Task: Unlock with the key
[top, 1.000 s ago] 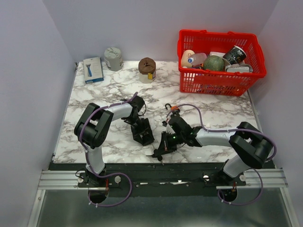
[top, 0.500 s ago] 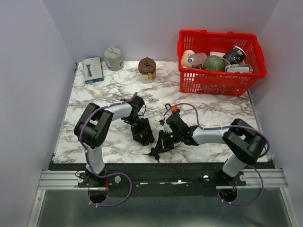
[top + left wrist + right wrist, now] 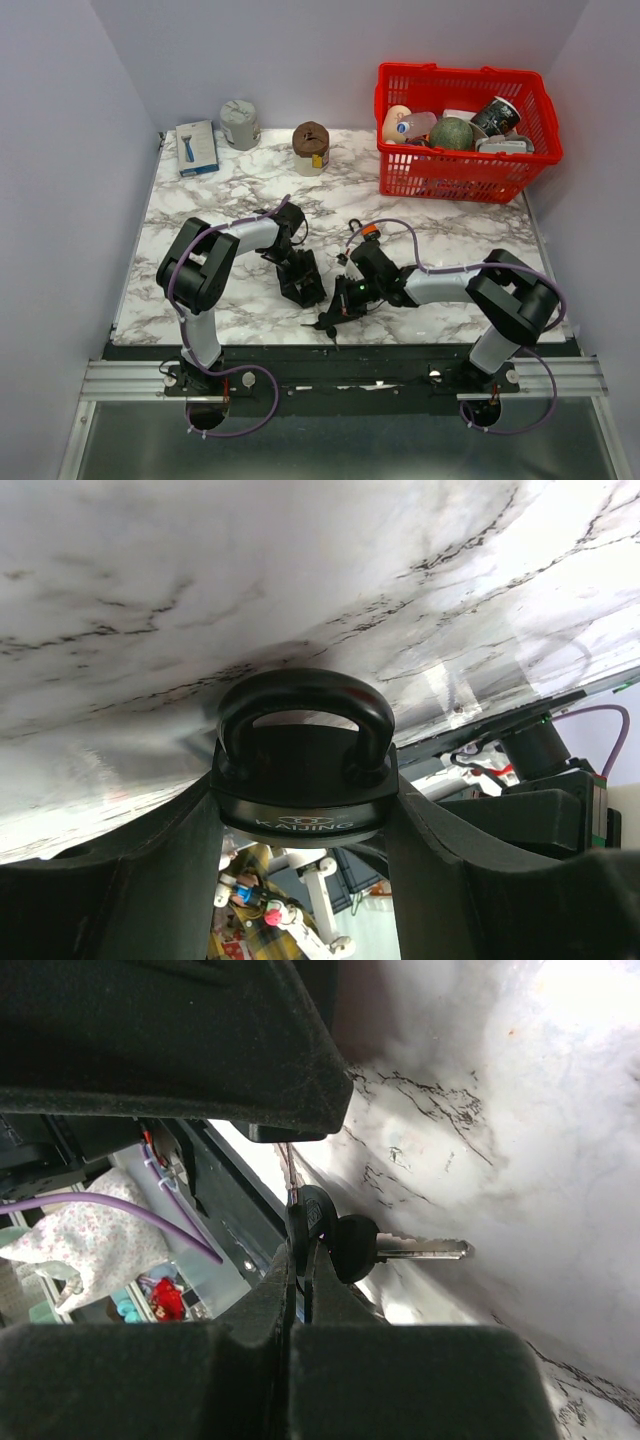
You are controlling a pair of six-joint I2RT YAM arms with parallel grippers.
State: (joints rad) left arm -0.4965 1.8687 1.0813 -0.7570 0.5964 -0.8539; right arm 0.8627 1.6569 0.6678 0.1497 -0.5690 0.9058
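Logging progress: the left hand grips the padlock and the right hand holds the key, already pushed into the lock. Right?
Not inserted: the right wrist view shows the key's blade bare, with no lock on it. Otherwise yes: the left hand grips the padlock, and the right hand holds the key.

White marble table [image 3: 230, 195] veined in dark grey, red mesh basket [image 3: 455, 176] at the back. The padlock [image 3: 303, 780] is all black. Black-headed key [image 3: 400, 1249] with a silver blade, purple cables [image 3: 418, 240] along the arms.
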